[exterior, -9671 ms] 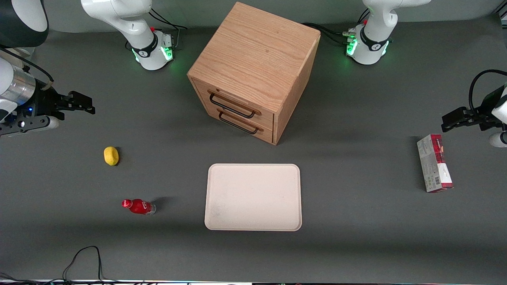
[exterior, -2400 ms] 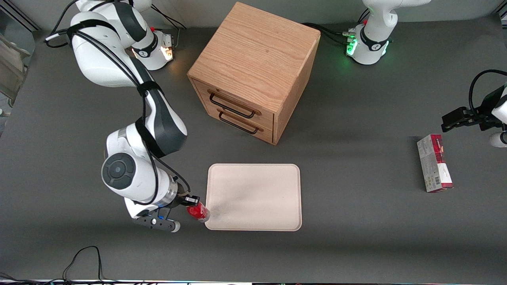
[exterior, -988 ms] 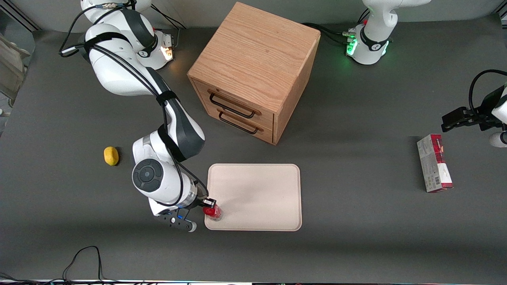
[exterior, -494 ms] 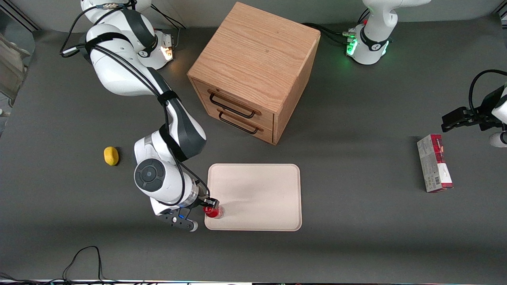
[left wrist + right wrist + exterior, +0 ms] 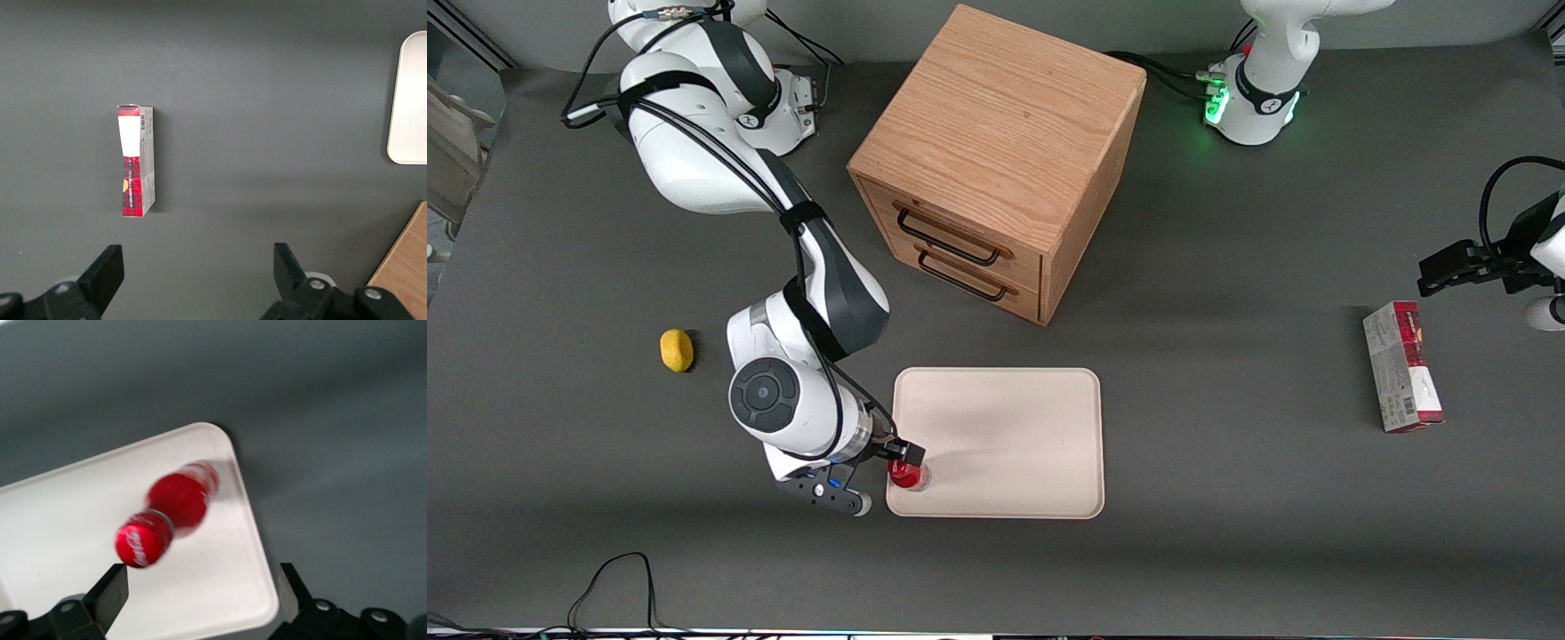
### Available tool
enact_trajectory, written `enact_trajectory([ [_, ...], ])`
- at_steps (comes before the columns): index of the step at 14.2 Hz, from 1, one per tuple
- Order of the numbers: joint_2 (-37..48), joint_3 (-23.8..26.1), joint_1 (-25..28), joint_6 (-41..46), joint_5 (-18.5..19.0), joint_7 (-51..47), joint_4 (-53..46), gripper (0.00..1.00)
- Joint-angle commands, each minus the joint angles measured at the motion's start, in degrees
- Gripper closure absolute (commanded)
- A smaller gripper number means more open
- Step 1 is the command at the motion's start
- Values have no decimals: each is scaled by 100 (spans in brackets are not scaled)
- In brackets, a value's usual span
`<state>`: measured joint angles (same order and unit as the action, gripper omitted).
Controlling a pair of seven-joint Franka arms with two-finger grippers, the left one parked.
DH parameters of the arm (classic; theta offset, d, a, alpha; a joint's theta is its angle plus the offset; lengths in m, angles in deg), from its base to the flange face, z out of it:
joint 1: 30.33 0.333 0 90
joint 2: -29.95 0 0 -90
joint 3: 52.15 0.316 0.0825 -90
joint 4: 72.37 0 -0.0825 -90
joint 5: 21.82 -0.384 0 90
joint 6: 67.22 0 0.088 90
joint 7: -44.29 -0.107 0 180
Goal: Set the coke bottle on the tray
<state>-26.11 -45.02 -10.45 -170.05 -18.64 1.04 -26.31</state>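
Note:
The coke bottle (image 5: 905,474) (image 5: 175,509), red with a red cap, stands on the cream tray (image 5: 1005,427) (image 5: 73,520). It is just inside the tray corner that is nearest the front camera and the working arm. My right gripper (image 5: 899,460) (image 5: 202,597) hovers above the bottle and is open. Its black fingers (image 5: 112,595) stand wide apart, clear of the bottle.
A wooden drawer cabinet (image 5: 996,160) stands farther from the camera than the tray. A yellow lemon (image 5: 677,349) lies toward the working arm's end. A red-and-grey carton (image 5: 1402,366) (image 5: 137,161) lies toward the parked arm's end. A black cable (image 5: 614,578) loops at the table's front edge.
The gripper carried the bottle from the bare table onto the tray's corner and set it down. The gripper has since drawn slightly back from it.

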Motion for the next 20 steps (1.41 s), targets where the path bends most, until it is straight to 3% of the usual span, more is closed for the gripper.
enact_trajectory([
  [1, 349, -45, 16, 770, 191, 524, -54, 0],
  [5, 1410, -71, -449, 1757, 25, 1948, 856, 0],
  [7, 2306, -89, -818, 1582, -178, 2599, 1936, 0],
  [12, 4530, -106, -1776, 950, -274, 4261, 4469, 0],
  [16, 5236, -396, -1954, 1001, -345, 5061, 4912, 0],
  [20, 5413, -581, -1936, 1001, -354, 5116, 4913, 0],
])
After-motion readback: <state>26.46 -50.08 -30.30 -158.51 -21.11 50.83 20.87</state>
